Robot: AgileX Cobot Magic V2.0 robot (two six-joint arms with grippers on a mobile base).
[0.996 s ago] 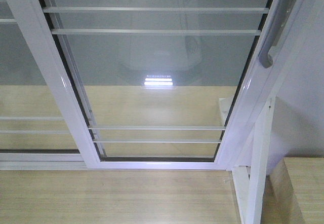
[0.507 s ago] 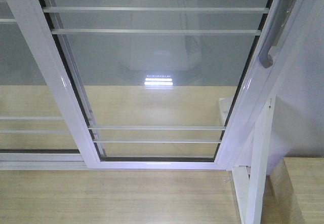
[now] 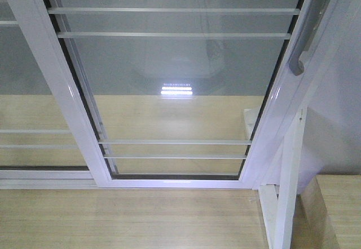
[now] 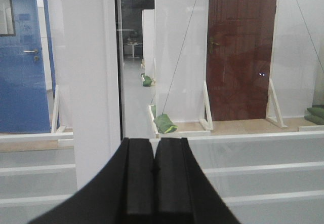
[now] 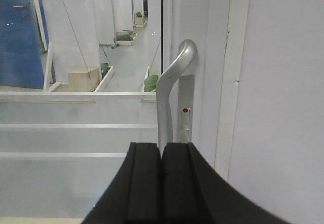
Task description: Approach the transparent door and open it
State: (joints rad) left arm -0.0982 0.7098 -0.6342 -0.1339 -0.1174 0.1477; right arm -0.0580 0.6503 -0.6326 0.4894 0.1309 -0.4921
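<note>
The transparent door [image 3: 175,80] fills the front view: a glass panel in a glossy white frame with thin white bars. Its curved silver-grey handle [image 3: 304,35] is on the right stile. In the right wrist view the handle [image 5: 169,92] stands straight ahead, just beyond my right gripper [image 5: 162,145], which is shut and empty. My left gripper [image 4: 154,140] is shut and empty, facing the glass and white bars [image 4: 253,168] with a white stile [image 4: 93,82] to its left. Neither gripper shows in the front view.
A second barred glass panel [image 3: 28,91] without a handle is at the left. A white jamb post with a brace [image 3: 287,187] stands at the lower right, beside a wooden box [image 3: 335,209]. Wooden floor [image 3: 130,221] lies in front.
</note>
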